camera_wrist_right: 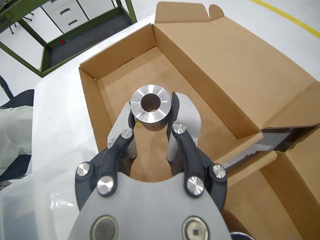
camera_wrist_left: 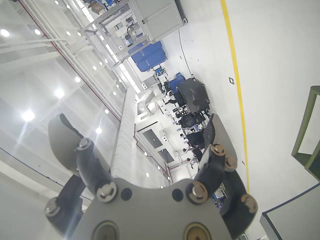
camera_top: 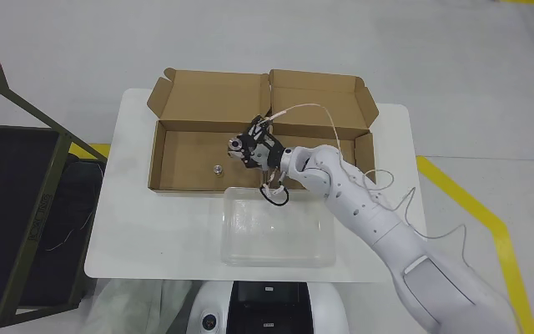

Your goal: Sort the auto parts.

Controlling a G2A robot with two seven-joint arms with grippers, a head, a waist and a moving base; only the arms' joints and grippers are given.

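My right gripper (camera_wrist_right: 152,116) is shut on a short metal bushing (camera_wrist_right: 151,109) with a round bore, holding it above the floor of the open cardboard box (camera_wrist_right: 225,58). From above, that gripper (camera_top: 244,150) hangs over the middle of the box (camera_top: 183,159), with the bushing (camera_top: 236,144) at its tip. A second small metal part (camera_top: 217,169) lies on the box floor just left of the gripper. My left gripper (camera_wrist_left: 136,123) is open, holds nothing and points away from the table into the room.
A clear plastic tray (camera_top: 321,259) stands on the white table (camera_top: 125,217) just in front of the box. The box lid flaps (camera_top: 317,104) stand open at the back. A dark green rack (camera_top: 33,209) stands left of the table.
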